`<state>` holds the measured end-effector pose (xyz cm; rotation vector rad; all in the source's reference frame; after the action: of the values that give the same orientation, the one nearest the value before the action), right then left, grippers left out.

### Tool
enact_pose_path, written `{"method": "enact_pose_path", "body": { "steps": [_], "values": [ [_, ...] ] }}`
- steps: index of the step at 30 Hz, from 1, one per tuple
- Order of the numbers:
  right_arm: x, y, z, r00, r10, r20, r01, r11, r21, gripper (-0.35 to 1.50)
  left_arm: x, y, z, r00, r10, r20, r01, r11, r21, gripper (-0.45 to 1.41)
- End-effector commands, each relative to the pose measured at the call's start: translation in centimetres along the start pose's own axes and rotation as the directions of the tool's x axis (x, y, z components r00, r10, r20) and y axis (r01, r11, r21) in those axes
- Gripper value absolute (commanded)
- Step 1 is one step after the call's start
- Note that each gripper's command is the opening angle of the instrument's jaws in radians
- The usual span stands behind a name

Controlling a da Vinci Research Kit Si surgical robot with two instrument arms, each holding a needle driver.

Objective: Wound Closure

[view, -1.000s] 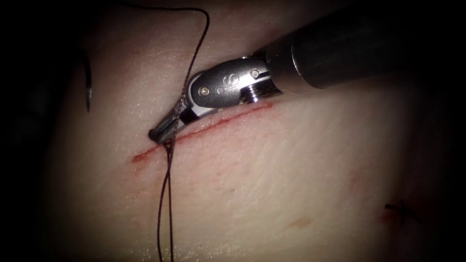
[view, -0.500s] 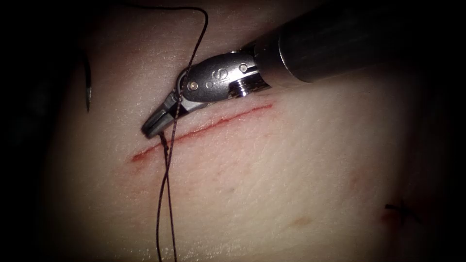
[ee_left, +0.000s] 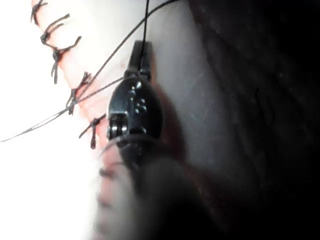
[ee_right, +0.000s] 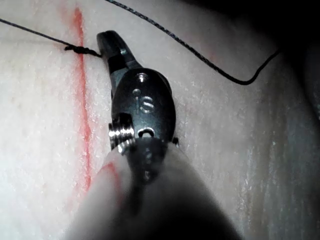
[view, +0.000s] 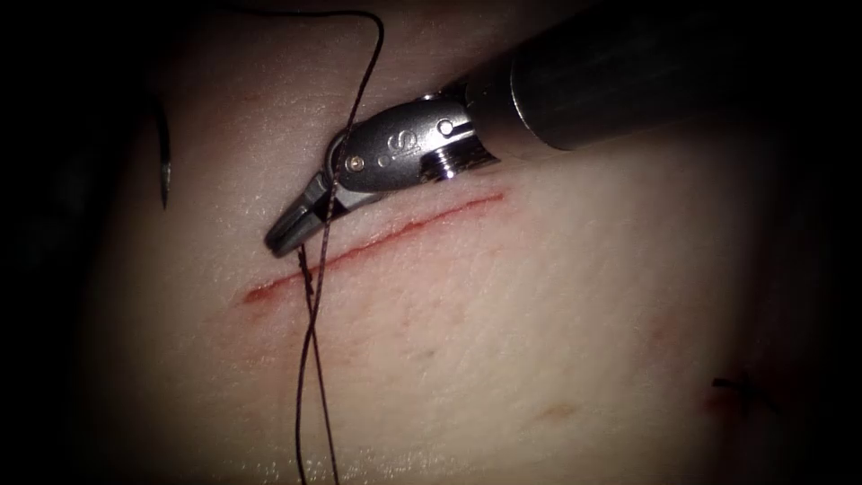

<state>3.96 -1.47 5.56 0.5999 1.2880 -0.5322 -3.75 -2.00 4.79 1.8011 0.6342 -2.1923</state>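
The right tool (view: 280, 239) comes in from the right and hovers just above the cut (view: 377, 238) in the tissue (view: 503, 341), jaws shut. A short thread tail (view: 305, 262) rises from the stitch to the jaw tips (ee_right: 104, 44); I cannot tell whether it is gripped. Two thread strands (view: 310, 377) run down from the stitch, and one strand (view: 359, 99) climbs across the jaws and loops off to the upper left. The needle (view: 163, 166) lies free at the tissue's left edge. The left tool (ee_left: 140, 54) has its jaws shut on a thread (ee_left: 146, 22).
A finished stitch (view: 741, 386) sits at the far lower right of the tissue. Several tied stitches (ee_left: 55, 55) line a cut beside the left tool. Red fluid marks the cut line (ee_right: 80, 100).
The right tool has moved only slightly and still hovers by the stitch on the cut. The short tail still rises to its jaws. The long strand has shifted slightly.
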Motion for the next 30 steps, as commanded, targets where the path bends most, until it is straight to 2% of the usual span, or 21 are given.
{"method": "enact_pose_path", "body": {
  "steps": [1, 11, 16, 20, 21, 23, 25, 27, 29, 30],
  "values": [
    [-0.03, 0.02, 0.10, 1.000, -0.005, -0.001, 0.005, 1.000, -0.002, -0.35, -0.03, 0.05, 0.13, 1.000, -0.001, -0.004, 0.001, 1.000, -0.002, -0.45],
    [-0.01, 0.13, 0.00, 1.000, -0.021, 0.015, 0.021, 0.998, -0.057, -0.35, -0.08, 0.04, 0.13, 1.000, -0.007, 0.000, 0.007, 1.000, -0.003, -0.45],
    [0.02, 0.05, 0.11, 1.000, -0.028, 0.011, 0.029, 0.999, -0.038, -0.35, -0.05, -0.02, 0.06, 1.000, -0.010, 0.008, 0.010, 1.000, 0.020, -0.45],
    [0.10, -0.05, 0.20, 0.999, -0.032, 0.006, 0.032, 0.999, -0.037, -0.35, 0.08, -0.17, -0.12, 0.999, -0.025, 0.023, 0.023, 0.997, 0.071, -0.45],
    [0.15, -0.08, 0.21, 0.999, -0.036, 0.000, 0.036, 0.998, -0.047, -0.11, 0.15, -0.27, -0.22, 0.999, -0.011, 0.036, 0.007, 0.995, 0.104, -0.45],
    [0.22, -0.12, 0.20, 1.000, -0.019, -0.016, 0.018, 0.996, -0.082, 0.63, 0.24, -0.43, -0.37, 0.999, 0.004, 0.054, -0.012, 0.989, 0.146, -0.45],
    [0.28, -0.13, 0.18, 1.000, 0.007, -0.028, -0.010, 0.994, -0.109, 1.00, 0.30, -0.55, -0.49, 0.998, 0.008, 0.065, -0.019, 0.985, 0.173, -0.45],
    [0.32, -0.16, 0.14, 0.998, 0.027, -0.051, -0.034, 0.991, -0.130, 1.18, 0.35, -0.68, -0.60, 0.997, 0.016, 0.077, -0.031, 0.980, 0.195, -0.45],
    [0.36, -0.17, 0.06, 0.996, 0.053, -0.075, -0.065, 0.985, -0.158, 1.26, 0.38, -0.78, -0.68, 0.996, 0.022, 0.086, -0.040, 0.977, 0.210, -0.45],
    [0.37, -0.18, -0.04, 0.993, 0.082, -0.090, -0.097, 0.979, -0.180, 1.36, 0.41, -0.88, -0.76, 0.995, 0.022, 0.094, -0.043, 0.974, 0.223, -0.45]
  ]
}}
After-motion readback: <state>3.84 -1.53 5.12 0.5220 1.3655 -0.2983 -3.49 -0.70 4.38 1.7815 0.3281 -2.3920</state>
